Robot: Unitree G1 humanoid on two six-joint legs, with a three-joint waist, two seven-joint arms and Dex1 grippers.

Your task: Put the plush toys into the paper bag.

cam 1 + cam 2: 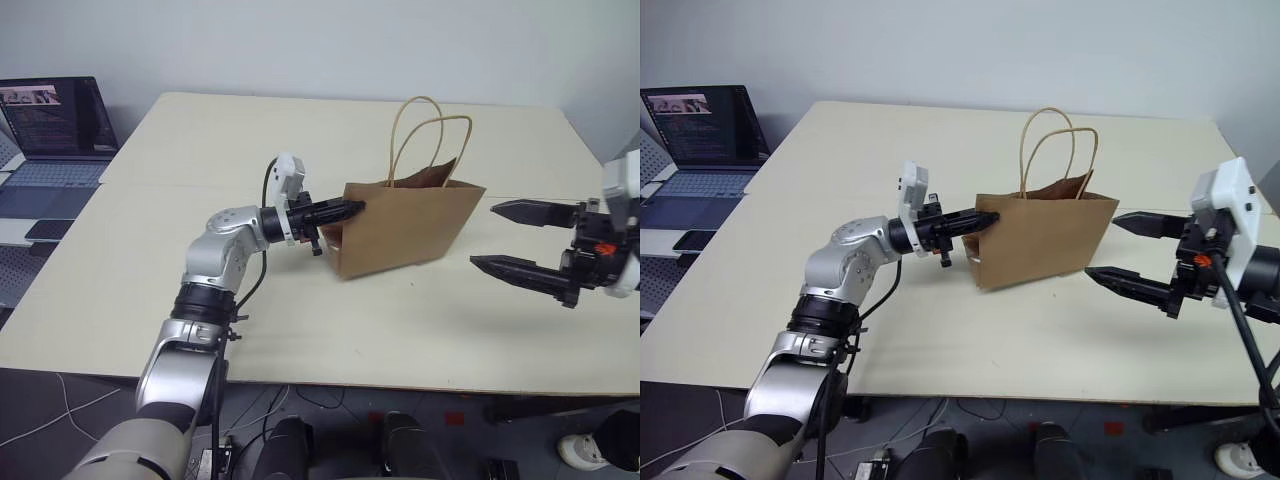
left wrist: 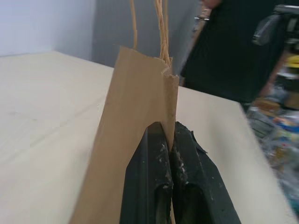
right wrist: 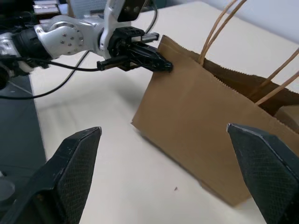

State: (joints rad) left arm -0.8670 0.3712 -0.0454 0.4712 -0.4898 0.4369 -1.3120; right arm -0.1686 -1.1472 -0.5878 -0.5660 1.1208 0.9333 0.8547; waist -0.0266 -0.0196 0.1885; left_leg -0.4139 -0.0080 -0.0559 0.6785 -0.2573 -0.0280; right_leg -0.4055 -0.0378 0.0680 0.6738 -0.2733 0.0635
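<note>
The brown paper bag (image 1: 410,225) stands upright on the table, its two cord handles (image 1: 430,130) sticking up. My left gripper (image 1: 352,209) reaches in level from the left and is shut on the bag's upper left edge; in the left wrist view its fingers (image 2: 154,177) pinch the paper wall (image 2: 135,116). My right gripper (image 1: 483,235) hovers just right of the bag, open, with nothing between its fingers. The right wrist view shows the bag (image 3: 201,116) straight ahead and the left gripper (image 3: 163,65) clamped on its corner. The plush toys are out of view.
The cream table (image 1: 250,330) has bare room in front of and behind the bag. An open laptop (image 1: 55,120) sits on a side desk at the far left. A person in dark clothes (image 2: 229,51) stands by the table's near right corner.
</note>
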